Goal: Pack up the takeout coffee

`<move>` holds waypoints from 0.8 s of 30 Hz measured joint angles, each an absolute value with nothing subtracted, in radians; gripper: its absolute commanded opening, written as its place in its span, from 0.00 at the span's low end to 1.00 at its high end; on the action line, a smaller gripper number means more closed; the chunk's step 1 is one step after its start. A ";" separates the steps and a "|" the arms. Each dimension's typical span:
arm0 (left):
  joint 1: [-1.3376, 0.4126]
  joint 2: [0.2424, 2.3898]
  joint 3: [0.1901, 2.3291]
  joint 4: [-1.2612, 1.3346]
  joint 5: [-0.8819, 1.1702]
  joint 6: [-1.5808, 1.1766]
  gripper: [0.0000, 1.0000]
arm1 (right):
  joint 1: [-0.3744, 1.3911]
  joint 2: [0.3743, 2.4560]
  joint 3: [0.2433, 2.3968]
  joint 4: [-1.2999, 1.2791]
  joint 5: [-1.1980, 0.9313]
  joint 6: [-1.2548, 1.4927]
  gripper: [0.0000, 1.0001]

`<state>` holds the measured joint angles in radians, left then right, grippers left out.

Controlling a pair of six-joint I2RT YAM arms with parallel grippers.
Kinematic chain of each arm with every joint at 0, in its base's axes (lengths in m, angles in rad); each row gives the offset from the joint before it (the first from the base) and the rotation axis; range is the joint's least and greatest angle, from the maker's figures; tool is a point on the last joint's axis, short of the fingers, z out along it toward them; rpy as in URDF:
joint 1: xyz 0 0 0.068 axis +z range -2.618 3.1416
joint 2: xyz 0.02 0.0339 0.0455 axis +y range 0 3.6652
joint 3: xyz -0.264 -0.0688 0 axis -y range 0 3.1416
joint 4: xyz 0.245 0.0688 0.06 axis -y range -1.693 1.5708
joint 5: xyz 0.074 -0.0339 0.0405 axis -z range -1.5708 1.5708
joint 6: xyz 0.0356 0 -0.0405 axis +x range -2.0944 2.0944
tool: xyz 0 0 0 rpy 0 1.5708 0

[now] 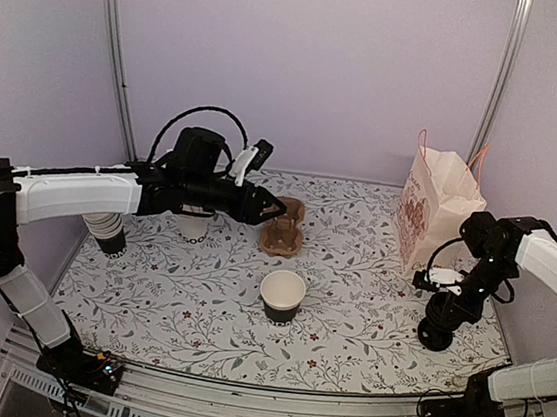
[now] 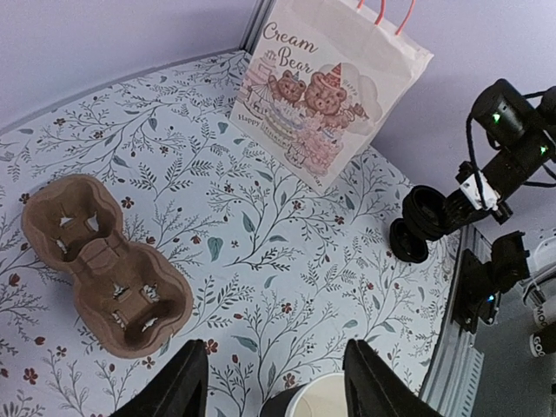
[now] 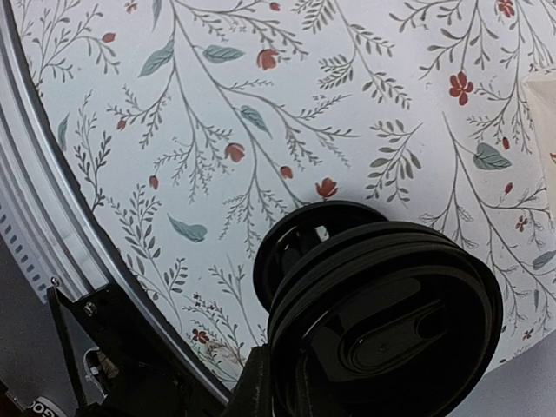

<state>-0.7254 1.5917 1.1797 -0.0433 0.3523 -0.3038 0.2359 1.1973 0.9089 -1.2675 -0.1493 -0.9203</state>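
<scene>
Paper bag (image 2: 326, 87), Cream Bear print legible l. wrist only

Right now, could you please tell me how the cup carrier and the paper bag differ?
The cup carrier is plain brown pulp; the paper bag is pale, printed with bears. The cup carrier lies flat with empty sockets facing up; the paper bag stands upright, handles on top. The cup carrier is low, the paper bag tall. Both rest on the floral tabletop.
</scene>
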 measured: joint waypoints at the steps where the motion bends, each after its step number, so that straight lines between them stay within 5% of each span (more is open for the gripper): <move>1: -0.725 1.594 1.180 -0.044 0.354 -0.304 0.57 | 0.232 1.215 0.925 -1.258 -0.146 -0.912 0.03; 24: -0.725 1.622 1.210 -0.070 0.397 -0.304 0.58 | 0.016 1.285 0.821 -0.968 0.043 -0.911 0.05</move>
